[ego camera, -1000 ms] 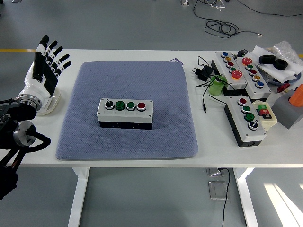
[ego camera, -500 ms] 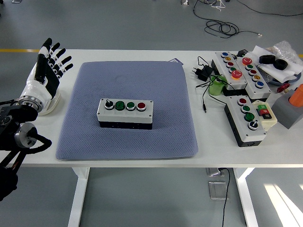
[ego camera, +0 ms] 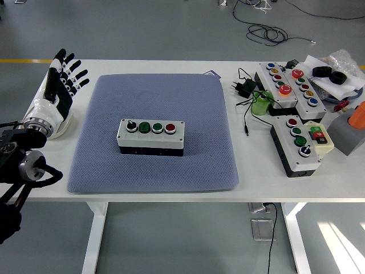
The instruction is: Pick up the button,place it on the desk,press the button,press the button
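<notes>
Grey button box [ego camera: 151, 137] carries three buttons, one switch.

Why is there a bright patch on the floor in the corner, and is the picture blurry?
Head view: the bright patch at lower right looks like light falling on the floor. Head view: sharp, the button box on the blue mat casts only a soft shadow, and no glare hides the left hand.
</notes>
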`<state>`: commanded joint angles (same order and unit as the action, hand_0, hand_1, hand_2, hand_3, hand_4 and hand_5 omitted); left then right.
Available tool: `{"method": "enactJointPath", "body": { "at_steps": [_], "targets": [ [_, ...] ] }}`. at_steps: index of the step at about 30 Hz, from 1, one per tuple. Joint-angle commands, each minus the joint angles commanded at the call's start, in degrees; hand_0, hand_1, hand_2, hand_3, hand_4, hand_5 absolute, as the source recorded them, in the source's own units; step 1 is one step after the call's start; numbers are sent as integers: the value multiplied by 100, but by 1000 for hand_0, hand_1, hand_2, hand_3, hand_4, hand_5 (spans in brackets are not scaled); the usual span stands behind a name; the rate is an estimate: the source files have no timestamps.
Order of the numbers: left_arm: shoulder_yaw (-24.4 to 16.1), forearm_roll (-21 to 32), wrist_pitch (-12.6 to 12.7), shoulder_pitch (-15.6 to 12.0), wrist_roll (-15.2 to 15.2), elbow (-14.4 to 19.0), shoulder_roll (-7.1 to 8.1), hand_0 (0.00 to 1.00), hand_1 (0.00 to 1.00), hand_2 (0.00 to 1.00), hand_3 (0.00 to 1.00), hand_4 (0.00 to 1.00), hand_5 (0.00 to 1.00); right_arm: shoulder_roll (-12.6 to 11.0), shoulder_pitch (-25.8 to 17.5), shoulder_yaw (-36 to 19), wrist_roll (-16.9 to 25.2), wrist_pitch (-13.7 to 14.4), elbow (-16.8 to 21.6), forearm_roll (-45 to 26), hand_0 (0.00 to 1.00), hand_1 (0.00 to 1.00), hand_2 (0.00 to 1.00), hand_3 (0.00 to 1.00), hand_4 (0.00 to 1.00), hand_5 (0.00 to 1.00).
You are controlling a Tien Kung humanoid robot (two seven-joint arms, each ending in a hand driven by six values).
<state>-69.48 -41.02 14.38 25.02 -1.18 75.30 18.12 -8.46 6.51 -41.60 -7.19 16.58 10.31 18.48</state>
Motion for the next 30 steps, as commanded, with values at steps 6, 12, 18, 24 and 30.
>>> {"method": "enactJointPath", "body": {
  "at_steps": [6,12,18,24,30],
  "targets": [
    [10,-12,7,-5,-4,-7,13,853,892,965,998,671,998,3,7,15,4,-2,0,-27,787,797,817,751,412,479],
    [1,-19,10,11,-14,-12,18,853,892,960,998,671,998,5,32,35,8,-7,0,-55,787,797,817,751,412,479],
    [-7,-27,15,5,-27,-18,20,853,892,960,998,671,998,0,41,32,12,-13,0,-52,787,797,817,751,412,479],
    [-1,-24,18,11,-32,-19,18,852,892,960,998,671,998,-10,48,24,22,-21,0,-39,787,797,817,751,412,479],
    [83,-5,20,67,-43,-21,85,852,892,960,998,670,998,-17,67,22,41,-26,0,-55,787,797,817,751,412,479]
  ]
}}
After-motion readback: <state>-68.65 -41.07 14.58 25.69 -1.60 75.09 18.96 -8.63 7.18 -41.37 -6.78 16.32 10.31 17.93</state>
